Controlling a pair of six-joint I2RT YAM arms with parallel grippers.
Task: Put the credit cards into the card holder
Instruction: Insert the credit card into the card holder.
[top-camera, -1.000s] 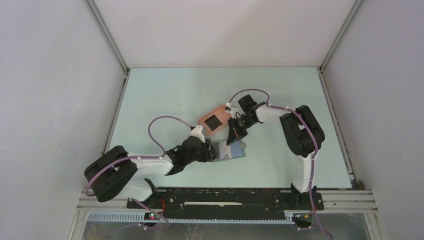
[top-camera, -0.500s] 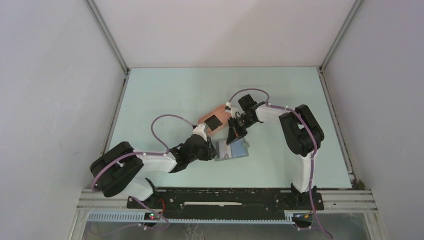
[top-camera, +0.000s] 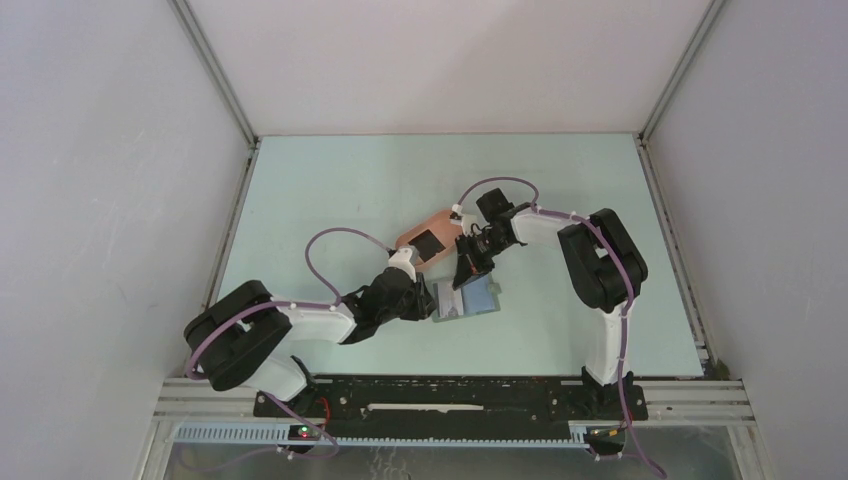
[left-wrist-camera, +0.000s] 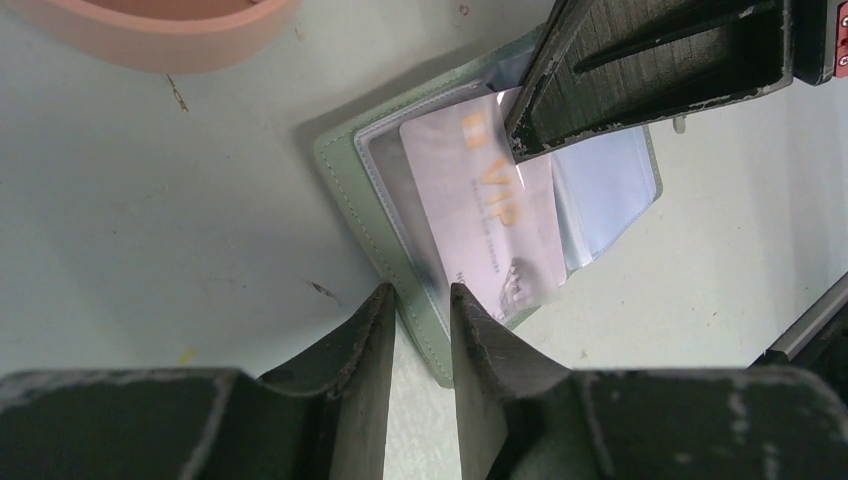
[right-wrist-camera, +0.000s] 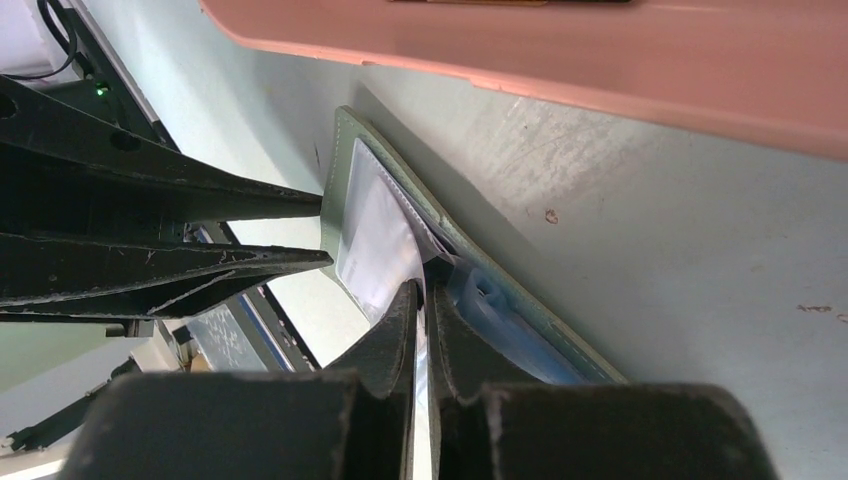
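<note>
- Right claw (right-wrist-camera: 422, 292) all but closed, pinching the far end of a pale credit card (left-wrist-camera: 470, 210) lettered VIP in orange. The thin card edge shows between the fingers.
- Credit card tilted over the open card holder (left-wrist-camera: 345, 165), its left side under the clear pocket (left-wrist-camera: 385, 180). Cannot tell how deep it sits; seemingly only partway in, the near corner poking past the pocket.
- Card holder lying open near the middle of the bench (top-camera: 330, 190), grey-green rim up and bluish inside showing.
- Left claw (left-wrist-camera: 420, 292) reaching in from the left, fingers narrowly apart astride the holder's left rim. Apparently clamped on that rim to steady it.
- Just beyond the holder on the far side, close but not touching, a pink tray (top-camera: 404, 240) with a dark flat square (top-camera: 428, 244) inside. Probably another card, too small to tell for sure.
- Progress, as a judgement: mid-insertion of one card, not yet seated or let go.
- Left to do: push this card home, release it, then fetch whatever cards remain in the tray and slot those too.
</note>
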